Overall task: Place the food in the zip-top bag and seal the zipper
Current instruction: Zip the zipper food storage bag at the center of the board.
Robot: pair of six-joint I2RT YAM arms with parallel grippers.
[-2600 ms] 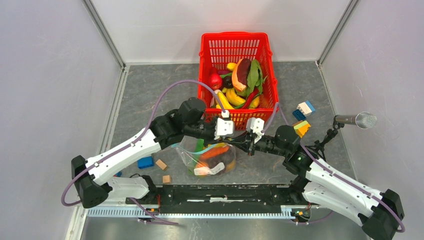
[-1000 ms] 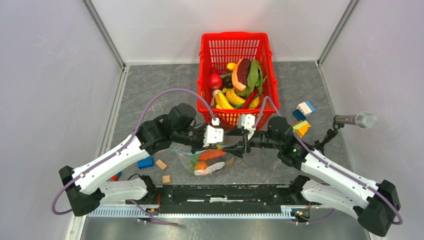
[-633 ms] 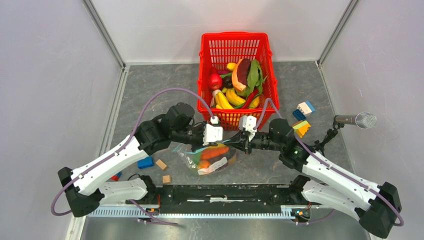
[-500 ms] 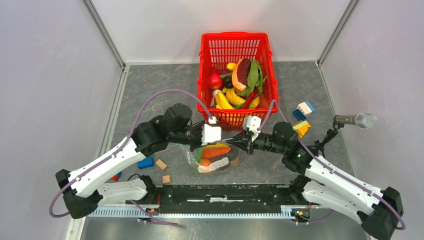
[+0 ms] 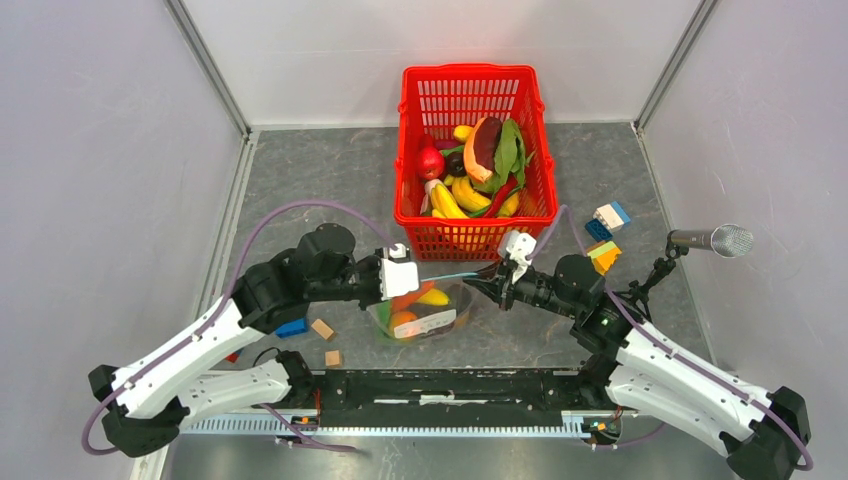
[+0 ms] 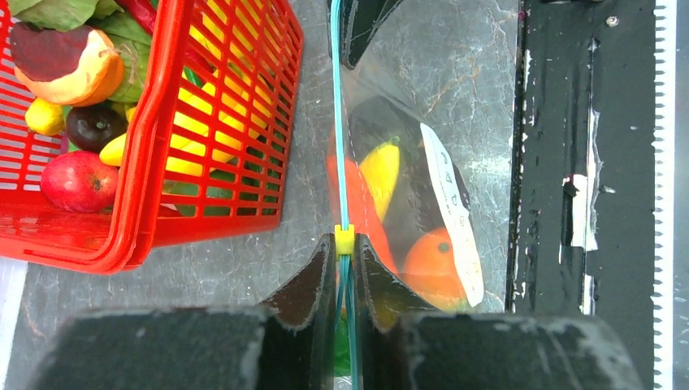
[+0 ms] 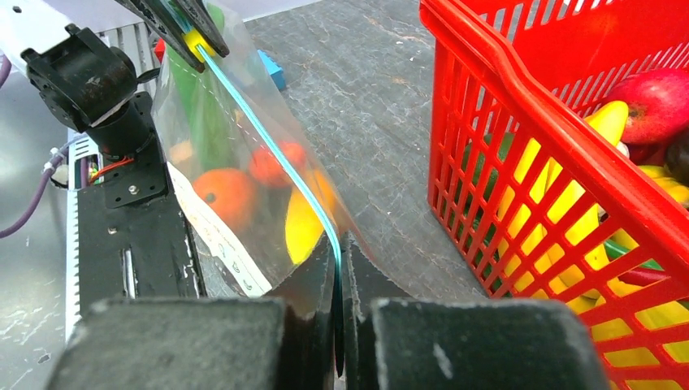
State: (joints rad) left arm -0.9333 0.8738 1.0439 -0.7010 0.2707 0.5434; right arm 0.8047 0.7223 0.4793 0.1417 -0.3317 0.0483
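Top view: we see zip-top bag (image 5: pixel 428 312) with food (image 5: pixel 434 296) inside, on near side of red basket (image 5: pixel 470 78), over grey surface (image 5: pixel 300 180). Zipper (image 5: pixel 455 276) is stretched straight between left hand (image 5: pixel 420 282) and right hand (image 5: pixel 488 284).

Left wrist view: we see left hand closed on zipper end, yellow slider (image 6: pixel 344 240) just at fingertips. Banana (image 6: pixel 380 166) and orange piece (image 6: pixel 431 260) sit low in bag.

Right wrist view: we see right hand closed on other zipper end; strip runs taut to left hand.
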